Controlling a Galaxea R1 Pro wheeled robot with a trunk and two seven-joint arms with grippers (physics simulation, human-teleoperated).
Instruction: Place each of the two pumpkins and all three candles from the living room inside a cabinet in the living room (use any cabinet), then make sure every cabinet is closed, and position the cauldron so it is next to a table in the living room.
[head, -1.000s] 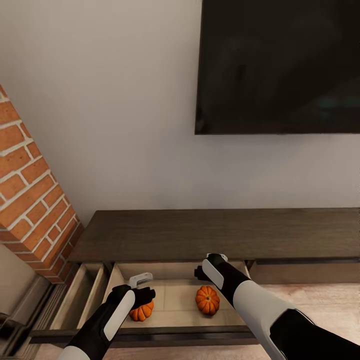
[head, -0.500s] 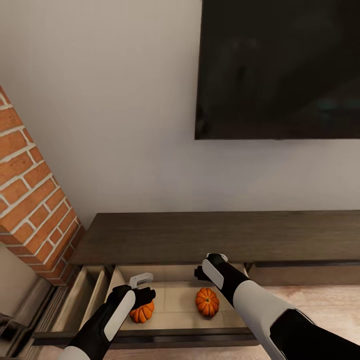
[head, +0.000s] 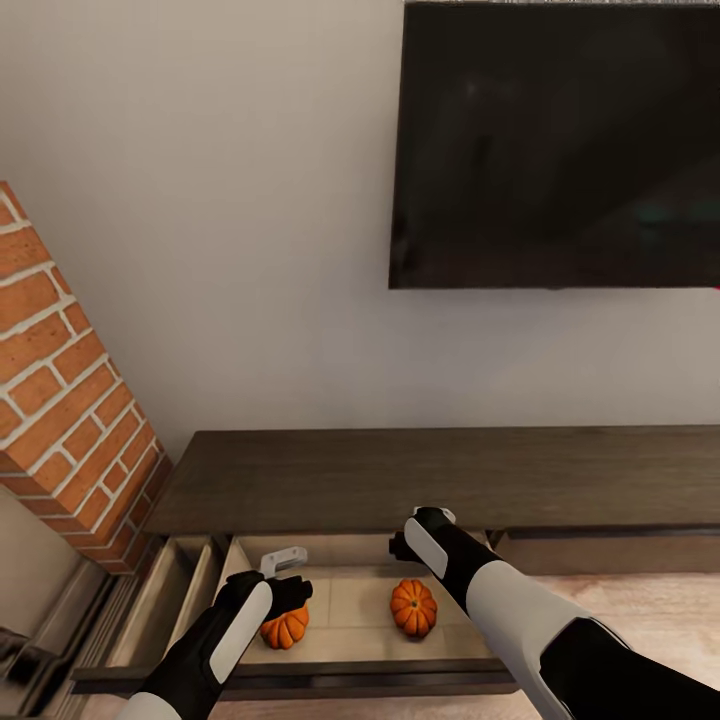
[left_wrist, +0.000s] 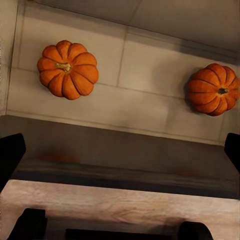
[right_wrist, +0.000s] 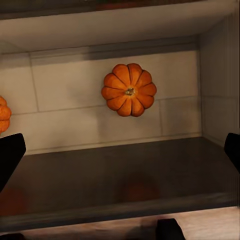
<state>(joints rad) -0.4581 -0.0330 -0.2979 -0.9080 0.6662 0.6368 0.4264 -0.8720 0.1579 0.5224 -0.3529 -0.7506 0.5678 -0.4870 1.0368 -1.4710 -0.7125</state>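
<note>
So both pumpkins (head: 414, 607) sat in the open cabinet (head: 440, 480) drawer. Nothing moved but your camera. Your left gripper (left_wrist: 120, 150) and right gripper (right_wrist: 120, 150) hung wide, empty; candles came next.

Head camera tilted up a bit: the TV (head: 560, 145), brick column (head: 70, 390) and cabinet (head: 440, 475) top all sit lower in the head view than 1 s ago. Pumpkins (head: 414, 607) and both arms show no real move of their own against the open drawer (head: 300, 675).
</note>
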